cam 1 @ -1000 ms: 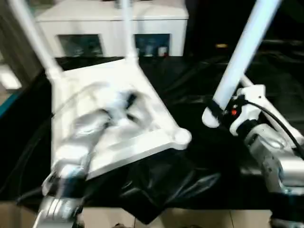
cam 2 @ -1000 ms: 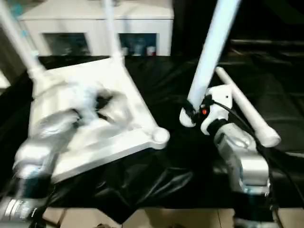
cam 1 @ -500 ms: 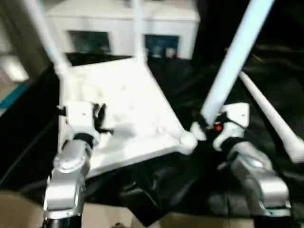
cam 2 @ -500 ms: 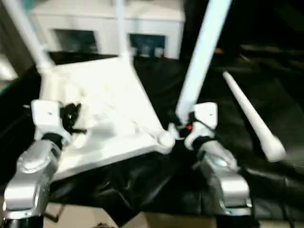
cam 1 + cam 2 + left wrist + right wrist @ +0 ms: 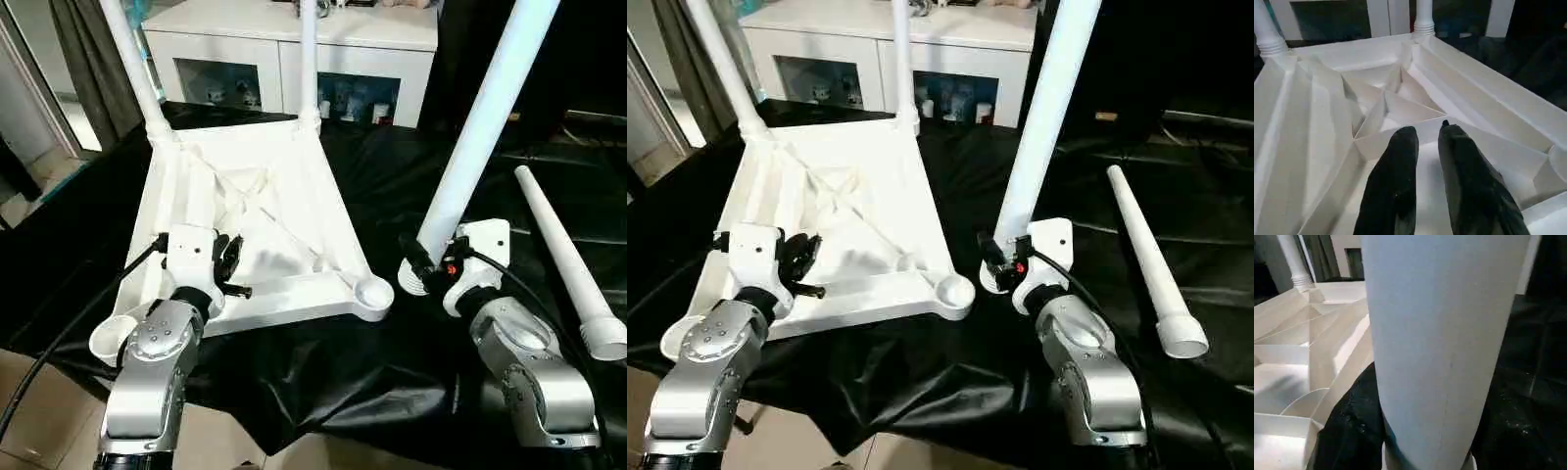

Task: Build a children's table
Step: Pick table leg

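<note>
Gripping an upright leg (image 5: 477, 133) in right gripper (image 5: 423, 266), beside upturned tabletop (image 5: 257, 210)

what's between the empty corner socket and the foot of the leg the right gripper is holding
Only bare black sheet. In the left eye view a narrow strip of it separates the empty corner socket from the held leg in the right gripper.

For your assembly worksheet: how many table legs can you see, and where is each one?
4. Two legs stand in the far corner sockets of the upturned table top: one far-left, one far-right. The right claw holds one upright. One lies loose on the black sheet.
</note>
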